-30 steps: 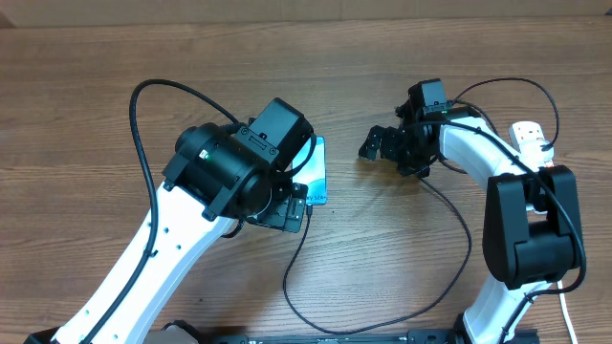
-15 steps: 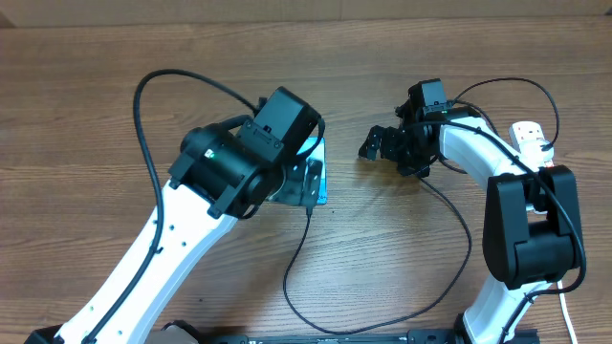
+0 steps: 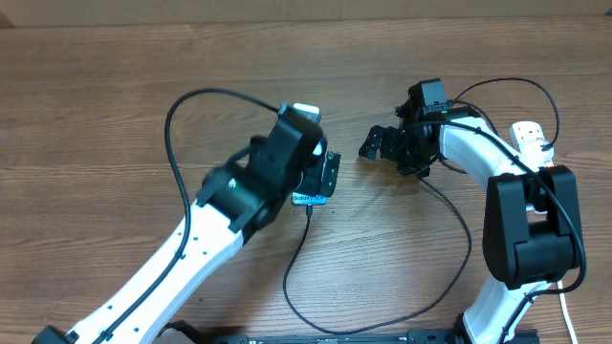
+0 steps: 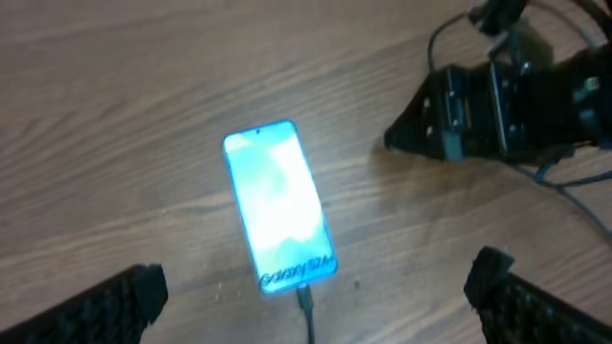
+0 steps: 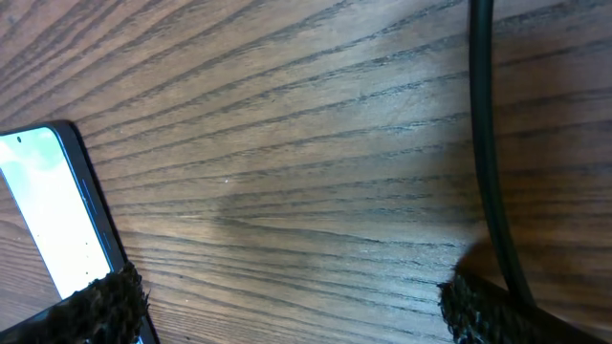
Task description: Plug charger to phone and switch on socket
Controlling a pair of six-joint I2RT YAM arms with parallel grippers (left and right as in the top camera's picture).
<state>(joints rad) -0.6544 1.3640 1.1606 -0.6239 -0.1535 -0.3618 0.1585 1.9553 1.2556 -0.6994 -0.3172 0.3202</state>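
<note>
Two arms are reaching over the wooden table in the overhead view. The left gripper is hanging above the phone, hiding most of it. The right gripper is hovering nearby, spread and empty. The charger is looping from the phone toward the right arm, beside the socket. From the left wrist, wide-set fingers are framing the lit phone, the charger's plug meeting its Galaxy end. From the right wrist, parted pads are flanking bare wood, with the phone's corner at left.
</note>
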